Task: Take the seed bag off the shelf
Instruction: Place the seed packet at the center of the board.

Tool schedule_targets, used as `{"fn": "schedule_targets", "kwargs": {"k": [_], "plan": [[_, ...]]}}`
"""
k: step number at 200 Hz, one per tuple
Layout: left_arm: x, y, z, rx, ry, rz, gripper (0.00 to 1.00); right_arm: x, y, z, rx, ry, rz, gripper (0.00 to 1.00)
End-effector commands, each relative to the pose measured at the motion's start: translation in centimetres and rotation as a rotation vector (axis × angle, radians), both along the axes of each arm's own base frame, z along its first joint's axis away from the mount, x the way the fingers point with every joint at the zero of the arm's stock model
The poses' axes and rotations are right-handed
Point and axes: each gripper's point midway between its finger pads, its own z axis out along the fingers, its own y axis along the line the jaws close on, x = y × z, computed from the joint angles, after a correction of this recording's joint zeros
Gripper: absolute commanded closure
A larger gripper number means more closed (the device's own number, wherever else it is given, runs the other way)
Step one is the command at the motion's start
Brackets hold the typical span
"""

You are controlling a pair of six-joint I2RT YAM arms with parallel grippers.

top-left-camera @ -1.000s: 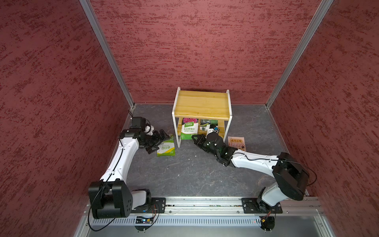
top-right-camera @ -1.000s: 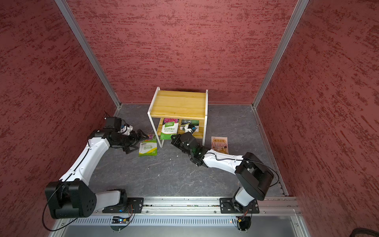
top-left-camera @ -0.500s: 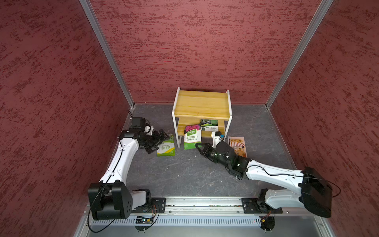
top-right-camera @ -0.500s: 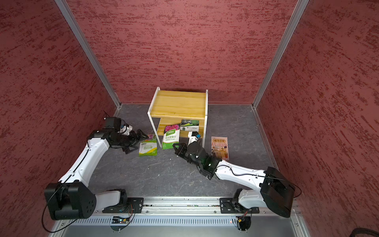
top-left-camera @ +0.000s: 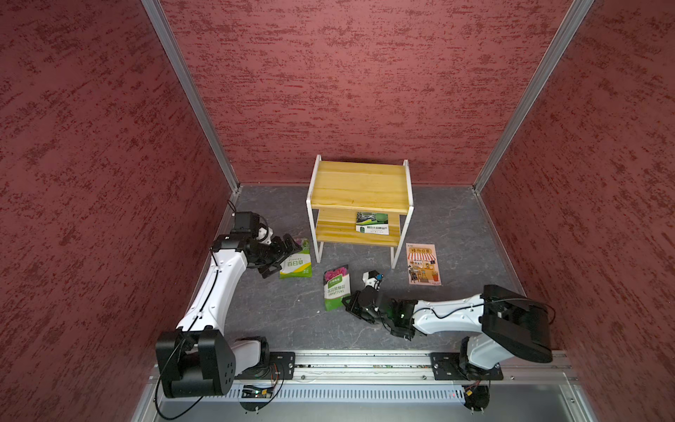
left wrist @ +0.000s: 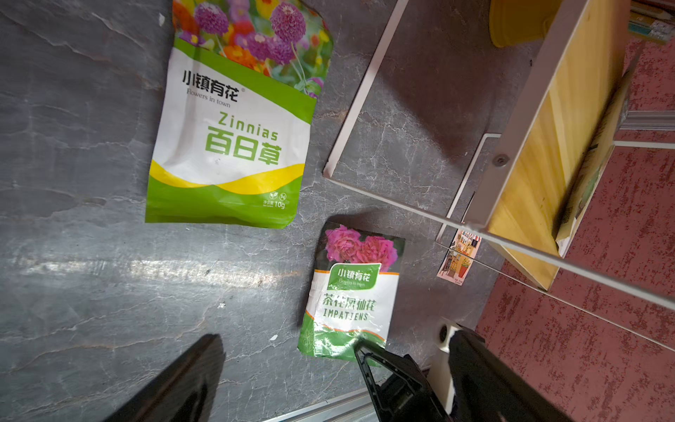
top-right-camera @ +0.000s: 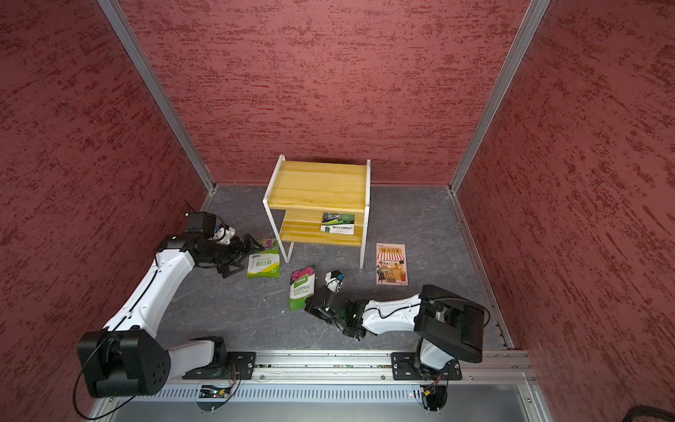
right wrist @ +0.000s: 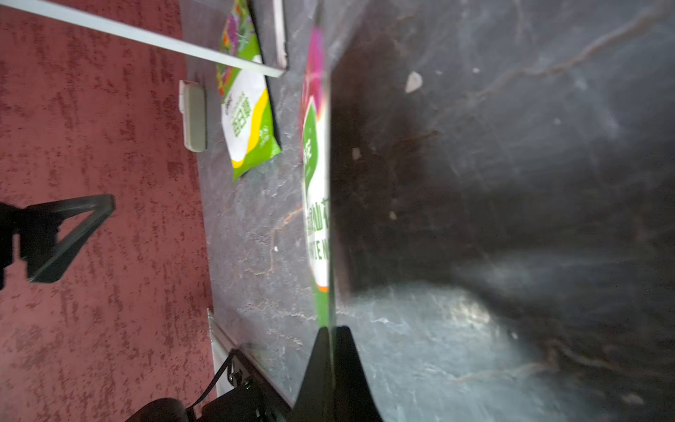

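Since a second ago the right claw (top-left-camera: 347,301) has drawn the seed bag (top-left-camera: 336,288) out from the lower board of the shelf (top-left-camera: 359,186), and the bag is now over the grey counter (top-left-camera: 292,321), in front of the shelf's left front leg and clear of the frame. It is a flat pouch with pink blooms at the top, a green badge, a white panel printed IMPATIENS and a green foot. Both top views show it face up, but not how it is pinched. The right wrist view shows it edge-on (right wrist: 317,182), with the two black fingers closed on its near edge and a dark shadow beside it. The left wrist view alone makes its lettering legible (left wrist: 352,292). Whether it touches the counter I cannot tell. The left claw (top-left-camera: 283,256) stands wide open and holds nothing, its fingers raised well clear of a green and white Zinnias bag (top-left-camera: 296,261) that lies on the counter left of the shelf. A dark packet (top-left-camera: 372,223) remains on the lower board, and an illustrated card (top-left-camera: 423,263) lies on the counter by the right front leg.
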Motion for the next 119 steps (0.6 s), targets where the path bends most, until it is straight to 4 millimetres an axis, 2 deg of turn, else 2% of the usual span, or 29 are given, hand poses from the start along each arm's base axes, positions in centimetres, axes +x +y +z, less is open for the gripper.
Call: {"fn": "schedule_targets", "kwargs": {"k": [1, 24, 42, 68, 71, 93, 108, 119], "plan": [[-0.6, 0.0, 0.1, 0.012, -0.002, 0.0, 0.0, -0.8, 0.7, 0.2, 0.01, 0.046, -0.009, 0.85], [-0.7, 0.1, 0.0, 0.016, 0.0, -0.001, 0.0, -1.8, -0.5, -0.6, -0.07, 0.108, -0.018, 0.58], [-0.8, 0.1, -0.1, 0.019, 0.004, -0.002, 0.0, -2.5, -1.3, -0.3, -0.111, 0.14, -0.01, 0.39], [-0.7, 0.2, -0.4, 0.023, 0.011, 0.003, 0.0, -3.4, -2.8, 0.8, -0.201, 0.168, 0.003, 0.25], [-0.8, 0.2, -0.5, 0.025, 0.013, 0.004, 0.0, -3.5, -2.8, 1.8, -0.185, 0.163, 0.006, 0.24], [-0.8, 0.3, -0.7, 0.028, 0.019, 0.009, 0.0, -3.9, -4.7, 3.8, -0.234, 0.164, 0.002, 0.18], [-0.8, 0.3, -0.8, 0.029, 0.024, 0.01, 0.0, -3.7, -6.0, 5.7, -0.242, 0.131, -0.02, 0.03], [-0.9, 0.3, -0.9, 0.029, 0.026, 0.01, 0.0, -3.2, -7.0, 7.0, -0.224, 0.093, -0.055, 0.02]]}}
